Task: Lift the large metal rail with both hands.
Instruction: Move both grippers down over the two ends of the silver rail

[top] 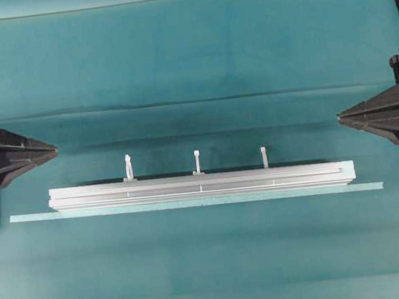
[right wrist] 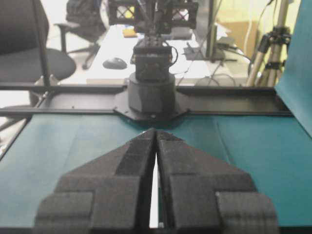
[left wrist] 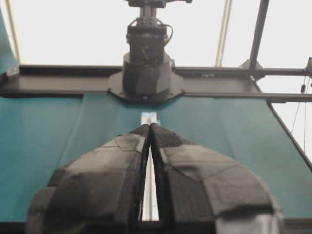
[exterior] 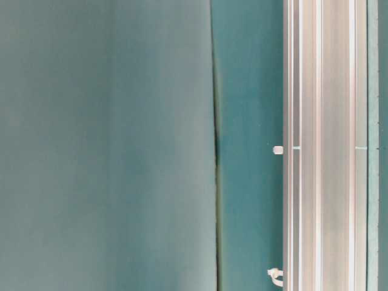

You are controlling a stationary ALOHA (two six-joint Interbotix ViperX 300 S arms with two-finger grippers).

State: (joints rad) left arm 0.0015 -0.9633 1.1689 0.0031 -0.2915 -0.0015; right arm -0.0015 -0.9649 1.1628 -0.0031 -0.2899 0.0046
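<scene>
Rail (top: 200, 186) lies flat, lengthwise across the middle of the teal mat (top: 189, 57), three zip ties (top: 197, 162) sticking up on its far side, thin flat strip (top: 191, 203) touching along its near edge. Left gripper (top: 54, 149) and right gripper (top: 340, 115) are parked at the side edges, tips pressed together, holding nothing, both well apart from the rail and farther back than it. Risks: uneven grasp points or unsynced lift would tilt the bar and let it slip; fingers could snag a tie or pinch the strip along with the rail.
</scene>
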